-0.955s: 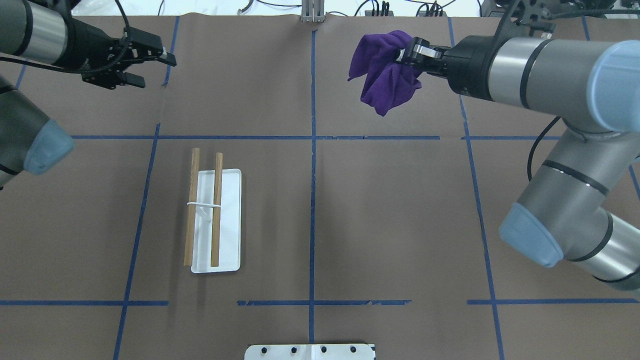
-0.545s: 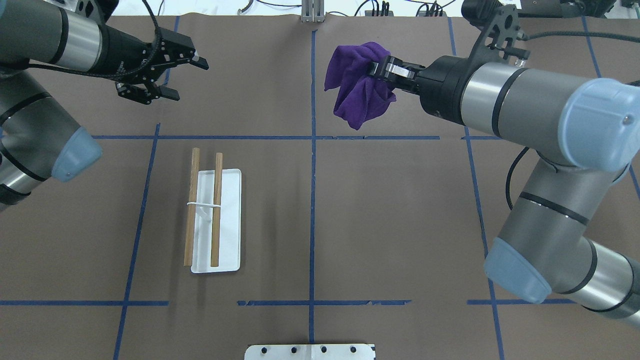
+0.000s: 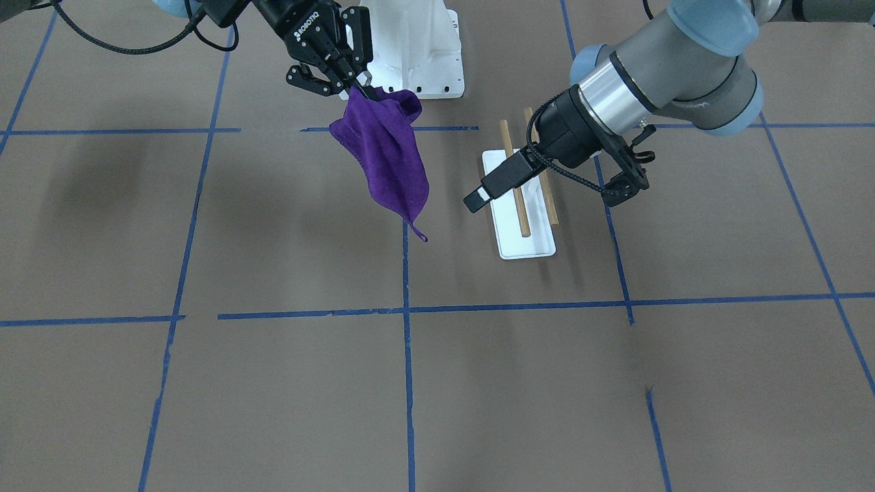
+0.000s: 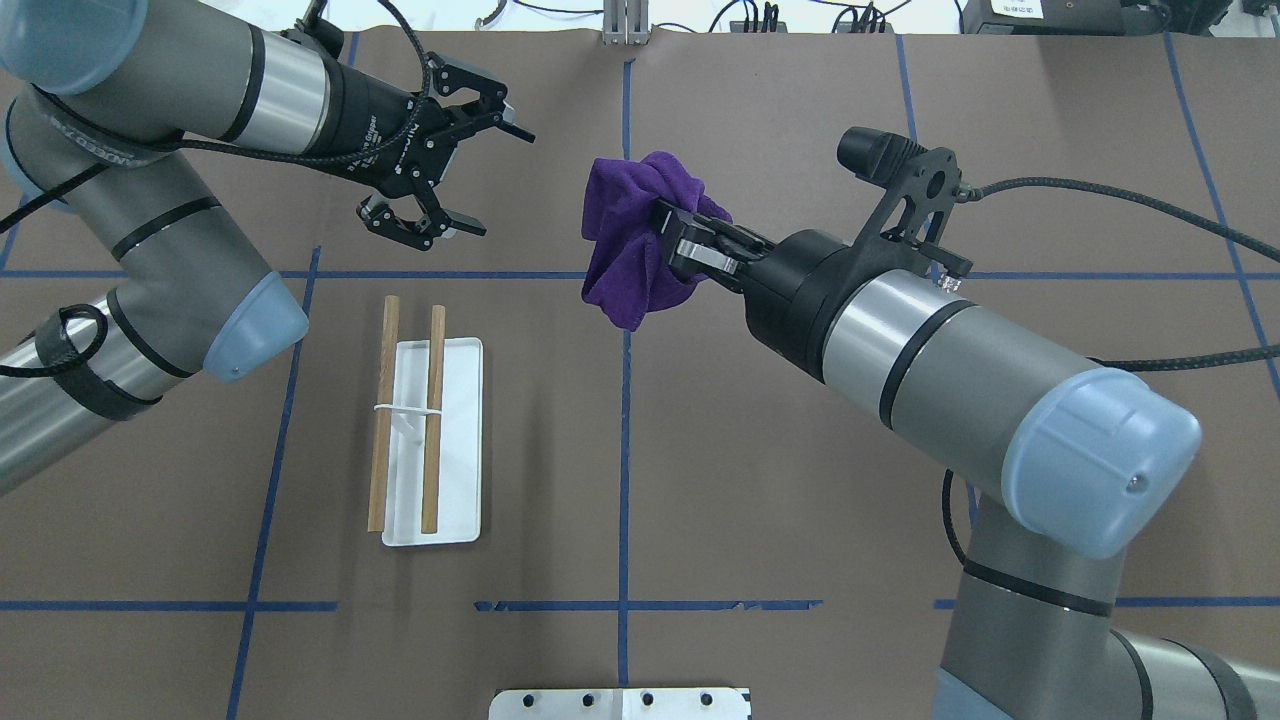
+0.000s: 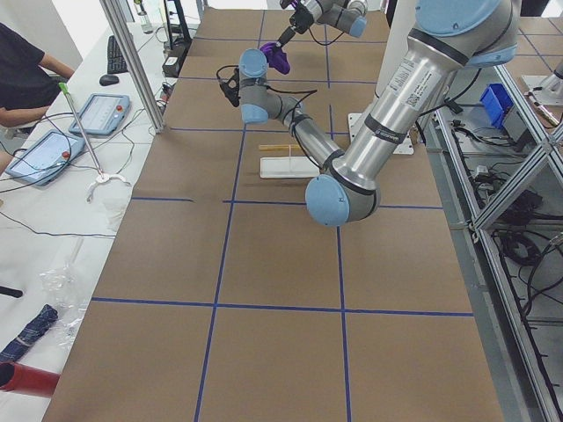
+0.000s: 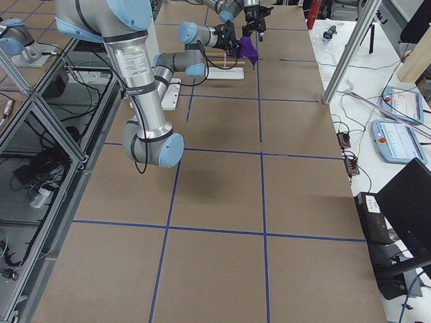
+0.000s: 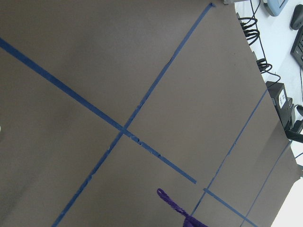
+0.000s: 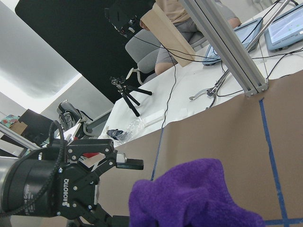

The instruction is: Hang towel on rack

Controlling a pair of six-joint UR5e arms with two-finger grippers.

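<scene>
My right gripper (image 4: 672, 238) is shut on a purple towel (image 4: 625, 235) and holds it in the air over the centre tape line. The towel hangs down from the gripper in the front-facing view (image 3: 391, 157). My left gripper (image 4: 505, 183) is open and empty, just left of the towel, with its jaws facing it. It also shows open in the right wrist view (image 8: 125, 191), beside the towel (image 8: 199, 198). The rack (image 4: 460, 450), a white tray with two wooden dowels (image 4: 433, 420), stands on the table, nearer me and left of both grippers.
A large white metal pedestal (image 4: 620, 703) with bolt holes sits at the table's near edge in the centre. Blue tape lines cross the brown table cover. Cables and consoles lie beyond the far edge. A seated person shows in the exterior left view (image 5: 22, 79).
My right arm has carried the towel left and nearer me, to the centre line. My left arm has swung right toward the towel, its gripper still open.
</scene>
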